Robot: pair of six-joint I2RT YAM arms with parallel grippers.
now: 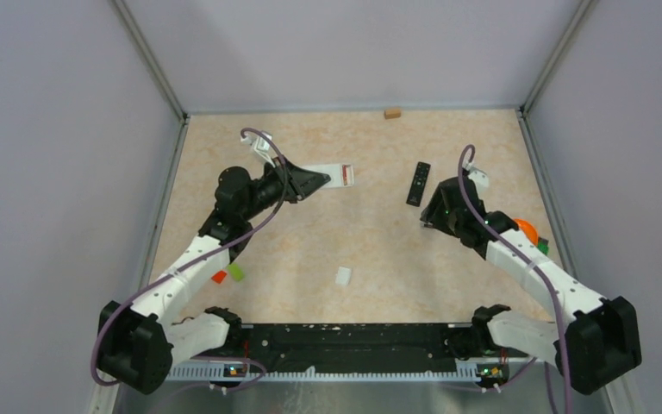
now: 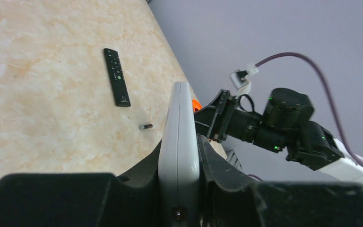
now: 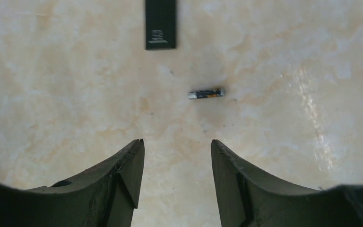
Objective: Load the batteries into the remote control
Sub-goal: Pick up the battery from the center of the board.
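Left claw [image 2: 179, 158] clamped on white remote [image 2: 178, 113], held edge-on above the tabletop [image 1: 371, 250]. Red patch at its right end; no writing legible. Right claw [image 3: 177, 149] wide, holding nothing, over one battery [image 3: 207, 93] that lies right of centre, just near of black remote [image 3: 160, 23]. Small logo there, too blurred to read.

battery [image 3: 206, 93] just beside remote's [image 3: 160, 23] end, both on table [image 3: 52, 94]

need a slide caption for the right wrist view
Right tool open, facing a loose battery with a black remote end beyond it.
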